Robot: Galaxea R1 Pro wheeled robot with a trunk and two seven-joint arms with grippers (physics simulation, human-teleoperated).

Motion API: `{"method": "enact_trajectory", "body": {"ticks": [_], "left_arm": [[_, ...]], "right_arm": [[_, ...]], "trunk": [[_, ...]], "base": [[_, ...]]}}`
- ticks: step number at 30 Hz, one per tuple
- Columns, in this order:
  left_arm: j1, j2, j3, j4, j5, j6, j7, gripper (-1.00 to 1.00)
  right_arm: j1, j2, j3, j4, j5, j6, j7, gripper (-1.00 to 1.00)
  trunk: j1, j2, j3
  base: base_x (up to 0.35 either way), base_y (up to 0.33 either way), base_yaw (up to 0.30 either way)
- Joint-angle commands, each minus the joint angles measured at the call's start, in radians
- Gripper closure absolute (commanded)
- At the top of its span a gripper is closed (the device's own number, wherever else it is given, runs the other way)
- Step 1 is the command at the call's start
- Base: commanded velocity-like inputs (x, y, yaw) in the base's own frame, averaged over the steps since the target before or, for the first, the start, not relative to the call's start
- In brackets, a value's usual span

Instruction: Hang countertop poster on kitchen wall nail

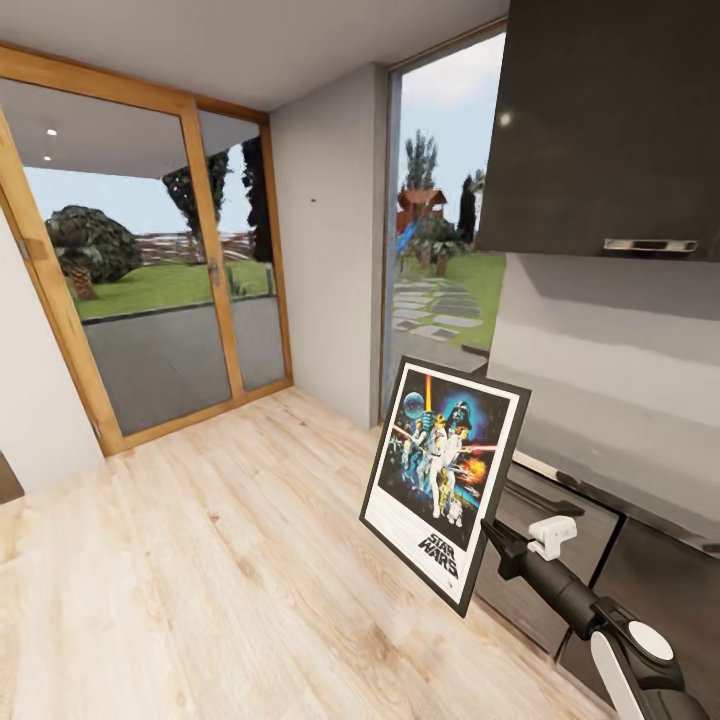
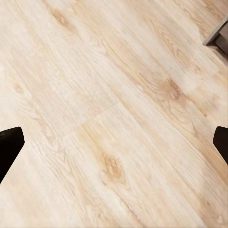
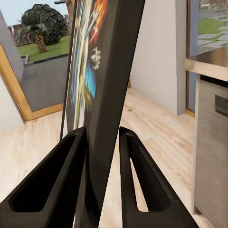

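Two fingers of the right end effector (image 3: 102, 180) clench the poster's (image 1: 445, 480) right edge, holding it tilted at centre-right of the head frame, a stiff, light, slippery-framed board best pinched at its rim, while the left end effector (image 2: 114, 142) hangs released over floor (image 2: 114, 95).

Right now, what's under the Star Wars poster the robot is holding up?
Light wooden floor lies below the poster, which the right gripper holds up. The poster covers part of the dark cabinet fronts behind it.
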Motion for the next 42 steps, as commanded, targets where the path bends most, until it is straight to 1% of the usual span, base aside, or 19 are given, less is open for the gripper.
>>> {"method": "enact_trajectory", "body": {"ticks": [1, 7, 17, 35, 37, 39, 41, 42], "left_arm": [[0.000, 0.000, 0.002, -0.001, 0.011, 0.002, -0.010, -1.00], [0.000, 0.000, 0.002, -0.001, 0.011, 0.003, -0.010, -1.00], [0.000, 0.000, 0.002, -0.001, 0.011, 0.003, -0.010, -1.00], [0.000, 0.000, 0.000, -0.001, 0.010, 0.005, -0.010, -1.00], [0.000, 0.000, -0.004, -0.004, 0.010, 0.043, -0.007, -1.00], [0.000, 0.003, -0.006, -0.012, 0.010, 0.112, -0.005, -1.00], [0.000, 0.007, -0.008, -0.024, 0.009, 0.149, -0.004, -1.00], [0.000, 0.008, -0.009, -0.028, 0.009, 0.154, -0.004, -1.00]], "right_arm": [[-0.001, 0.000, -0.001, -0.001, -0.012, 0.011, 0.007, 1.00], [-0.001, 0.000, -0.001, -0.001, -0.012, 0.011, 0.007, 1.00], [-0.001, 0.000, -0.001, -0.001, -0.012, 0.011, 0.007, 1.00], [-0.001, 0.001, -0.002, -0.001, -0.011, 0.011, 0.006, 1.00], [0.000, 0.000, -0.002, 0.000, -0.011, 0.011, 0.006, 1.00], [0.001, 0.001, -0.002, 0.003, -0.011, 0.011, 0.006, 1.00], [0.004, 0.000, -0.001, 0.006, -0.010, 0.011, 0.006, 1.00], [0.007, 0.000, -0.001, 0.006, -0.010, 0.011, 0.006, 1.00]], "trunk": [[-0.004, 0.006, 0.002], [-0.027, 0.048, 0.020], [-0.065, 0.118, 0.041], [-0.134, 0.244, 0.097], [-0.142, 0.258, 0.103], [-0.149, 0.272, 0.109], [-0.157, 0.286, 0.115], [-0.161, 0.293, 0.118]], "base": [[0.000, 0.000, 0.000], [0.000, 0.000, 0.000], [0.000, 0.000, 0.000], [0.000, 0.000, 0.000], [0.000, 0.000, 0.000], [0.000, 0.000, 0.000], [0.000, 0.000, 0.000], [0.000, 0.000, 0.000]]}}
